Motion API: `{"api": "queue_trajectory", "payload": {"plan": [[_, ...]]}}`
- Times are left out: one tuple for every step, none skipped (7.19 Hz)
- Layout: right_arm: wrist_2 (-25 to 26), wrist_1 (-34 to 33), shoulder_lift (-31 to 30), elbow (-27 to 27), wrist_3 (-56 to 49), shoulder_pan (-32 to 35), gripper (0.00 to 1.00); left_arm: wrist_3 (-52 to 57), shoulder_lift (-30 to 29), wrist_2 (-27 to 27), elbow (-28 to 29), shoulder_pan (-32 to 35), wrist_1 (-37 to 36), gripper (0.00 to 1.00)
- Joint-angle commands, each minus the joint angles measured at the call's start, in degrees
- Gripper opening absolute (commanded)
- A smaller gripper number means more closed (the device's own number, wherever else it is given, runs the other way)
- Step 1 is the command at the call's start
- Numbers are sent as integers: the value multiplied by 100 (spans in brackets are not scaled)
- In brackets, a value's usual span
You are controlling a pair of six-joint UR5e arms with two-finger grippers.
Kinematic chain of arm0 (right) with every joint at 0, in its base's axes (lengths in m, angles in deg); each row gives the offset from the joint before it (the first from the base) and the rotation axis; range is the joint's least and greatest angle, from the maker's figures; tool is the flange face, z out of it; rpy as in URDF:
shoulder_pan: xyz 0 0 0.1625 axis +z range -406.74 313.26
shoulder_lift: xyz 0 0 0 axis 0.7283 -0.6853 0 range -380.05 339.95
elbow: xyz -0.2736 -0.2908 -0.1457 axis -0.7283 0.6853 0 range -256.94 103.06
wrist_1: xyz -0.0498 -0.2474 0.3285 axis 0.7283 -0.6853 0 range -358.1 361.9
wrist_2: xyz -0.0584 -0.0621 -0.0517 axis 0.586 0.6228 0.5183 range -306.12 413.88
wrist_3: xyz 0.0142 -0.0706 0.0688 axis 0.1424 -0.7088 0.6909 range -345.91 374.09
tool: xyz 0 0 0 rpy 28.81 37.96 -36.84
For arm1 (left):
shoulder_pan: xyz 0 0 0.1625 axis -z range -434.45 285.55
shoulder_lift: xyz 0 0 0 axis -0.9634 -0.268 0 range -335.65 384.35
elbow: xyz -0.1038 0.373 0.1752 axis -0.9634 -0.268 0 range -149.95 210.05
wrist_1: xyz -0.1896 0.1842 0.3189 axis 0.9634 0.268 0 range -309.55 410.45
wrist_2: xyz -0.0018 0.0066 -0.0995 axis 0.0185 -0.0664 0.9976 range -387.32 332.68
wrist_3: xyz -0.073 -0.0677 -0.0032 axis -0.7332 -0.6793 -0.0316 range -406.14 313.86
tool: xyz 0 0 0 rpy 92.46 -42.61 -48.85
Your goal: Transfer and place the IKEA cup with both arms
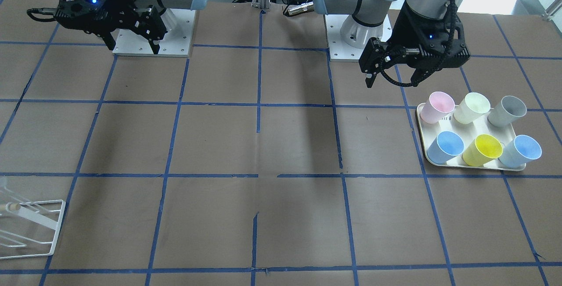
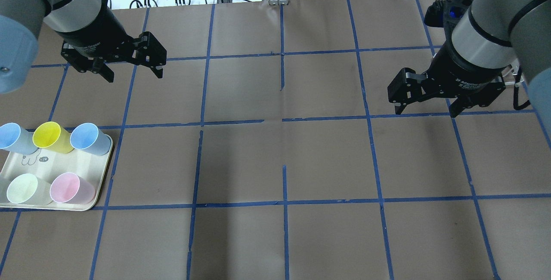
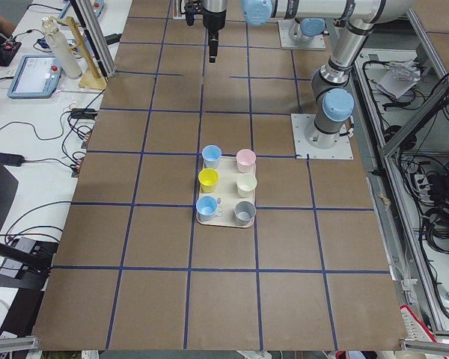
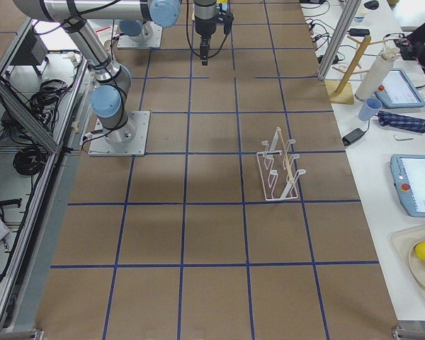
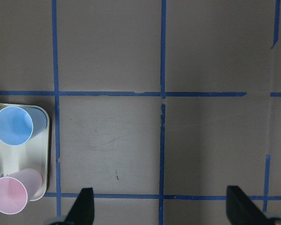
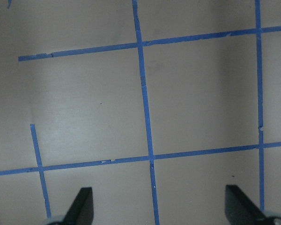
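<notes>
The pale pink IKEA cup (image 1: 439, 106) stands upright on a cream tray (image 1: 422, 139), at the corner nearest the robot. It also shows in the overhead view (image 2: 71, 188) and in the left wrist view (image 5: 9, 201). My left gripper (image 2: 134, 75) hangs open and empty above the bare table, beyond the tray and apart from the cup; it also shows in the front-facing view (image 1: 392, 79). My right gripper (image 2: 426, 111) is open and empty above the table's other half, far from the cups.
The tray also holds a cream-white cup (image 1: 472, 107), a grey cup (image 1: 507, 111), a yellow cup (image 1: 483, 150) and two light blue cups (image 1: 445, 146) (image 1: 520, 150). A white wire rack (image 1: 30, 229) stands on the right arm's side, near the operators' edge.
</notes>
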Motion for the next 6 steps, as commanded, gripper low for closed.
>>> {"api": "queue_trajectory", "payload": {"plan": [[-17,-12,0,0,-1,0,100,-114,5,8,34,10,206,100],[17,-4,0,0,-1,0,100,-122,-4,8,52,-7,258,100],[9,-4,0,0,-1,0,100,-44,-21,16,52,-25,276,100],[0,-4,0,0,-1,0,100,-43,-47,8,69,1,303,100],[9,-4,0,0,-1,0,100,-43,-21,-36,61,54,486,100],[9,-4,0,0,-1,0,100,-43,-21,-10,96,63,487,100]]}}
